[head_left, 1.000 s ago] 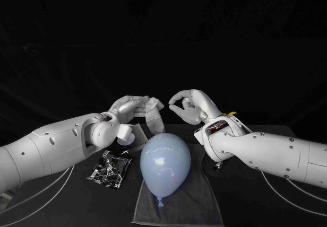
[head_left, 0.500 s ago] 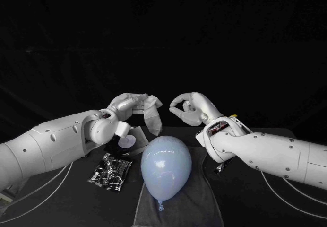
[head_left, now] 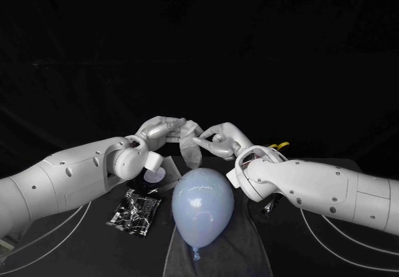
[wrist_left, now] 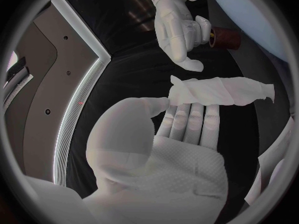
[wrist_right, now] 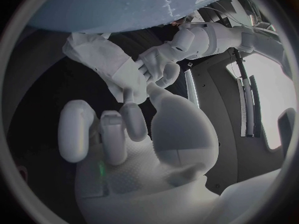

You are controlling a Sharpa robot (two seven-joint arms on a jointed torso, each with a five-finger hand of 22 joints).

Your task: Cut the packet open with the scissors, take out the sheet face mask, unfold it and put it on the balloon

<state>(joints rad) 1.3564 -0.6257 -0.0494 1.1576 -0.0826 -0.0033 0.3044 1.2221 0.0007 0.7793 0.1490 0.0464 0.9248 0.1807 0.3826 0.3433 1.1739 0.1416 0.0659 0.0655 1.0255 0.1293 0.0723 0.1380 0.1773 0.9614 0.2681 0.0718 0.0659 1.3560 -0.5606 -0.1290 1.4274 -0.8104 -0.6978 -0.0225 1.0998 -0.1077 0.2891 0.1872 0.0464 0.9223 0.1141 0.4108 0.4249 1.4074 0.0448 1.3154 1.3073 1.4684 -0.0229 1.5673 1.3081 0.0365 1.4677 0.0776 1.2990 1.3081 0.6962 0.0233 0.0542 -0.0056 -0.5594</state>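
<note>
Above the pale blue oval balloon (head_left: 202, 202), the left hand (head_left: 160, 130) pinches the folded white sheet mask (head_left: 191, 149), the right hand (head_left: 218, 138) just beside it, its hold unclear.

The balloon (head_left: 202, 206) fills the middle of the worktop (head_left: 100, 254), right under both hands. The left hand (head_left: 160, 130) and right hand (head_left: 218, 138) nearly meet above its far end. The sheet face mask (head_left: 193, 151) hangs from the left fingers between them. The packet (head_left: 135, 209) lies just beside the balloon. The worktop's near corners are open.
</note>
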